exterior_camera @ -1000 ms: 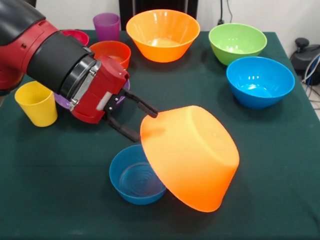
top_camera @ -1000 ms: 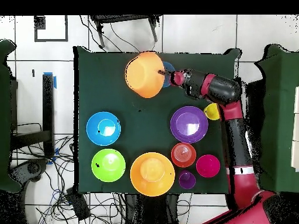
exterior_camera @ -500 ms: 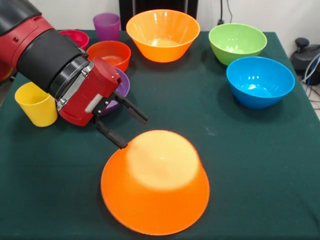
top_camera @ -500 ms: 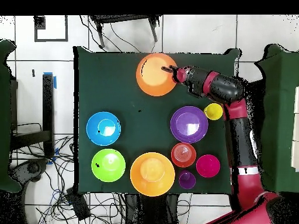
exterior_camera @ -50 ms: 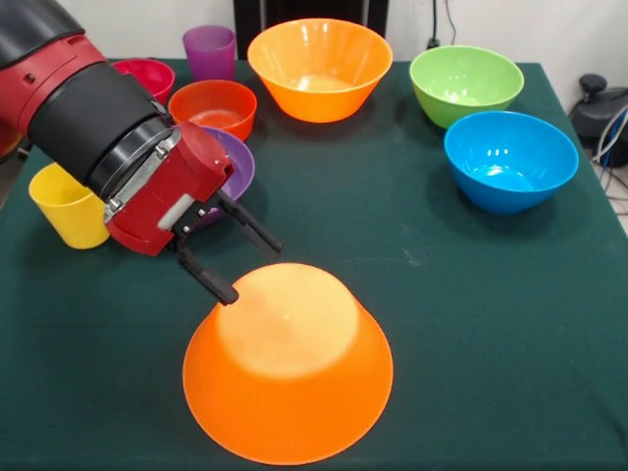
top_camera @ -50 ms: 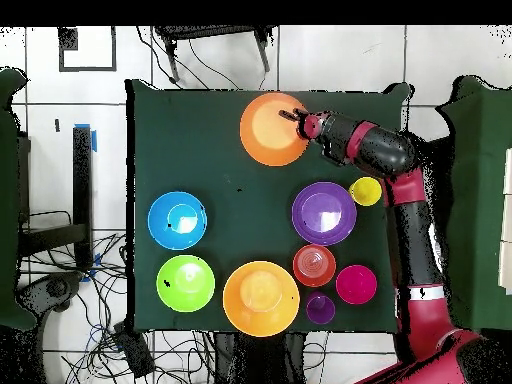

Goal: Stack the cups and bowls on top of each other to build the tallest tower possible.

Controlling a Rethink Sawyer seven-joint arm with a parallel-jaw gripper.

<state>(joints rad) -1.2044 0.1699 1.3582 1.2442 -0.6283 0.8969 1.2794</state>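
Note:
A large orange bowl point(exterior_camera @ -50 ms: 287, 368) lies mouth-down on the near part of the table, its flat base facing up; in the overhead view this bowl point(top_camera @ -50 ms: 272, 130) lies near the table's top edge. My gripper point(exterior_camera @ -50 ms: 251, 272) is open at the bowl's left upper side, with its black fingertips point(exterior_camera @ -50 ms: 227, 292) by the upturned base and nothing between them. From overhead, the gripper point(top_camera @ -50 ms: 292, 116) is at the bowl's right rim. A second large orange bowl point(exterior_camera @ -50 ms: 319, 67) stands upright at the far side. A yellow cup point(exterior_camera @ -50 ms: 69, 204) and a purple cup point(exterior_camera @ -50 ms: 209, 49) stand at the left.
A wide purple bowl point(exterior_camera @ -50 ms: 235, 162) is partly hidden behind my wrist. An orange-red bowl point(exterior_camera @ -50 ms: 214, 103) and a pink-red bowl point(exterior_camera @ -50 ms: 147, 71) stand behind it. A green bowl point(exterior_camera @ -50 ms: 466, 83) and a blue bowl point(exterior_camera @ -50 ms: 510, 159) stand at the right.
The tilted orange bowl left my gripper and dropped mouth-down over the small blue bowl, which no longer shows. It then settled slightly leftward, and my gripper drew back a little.

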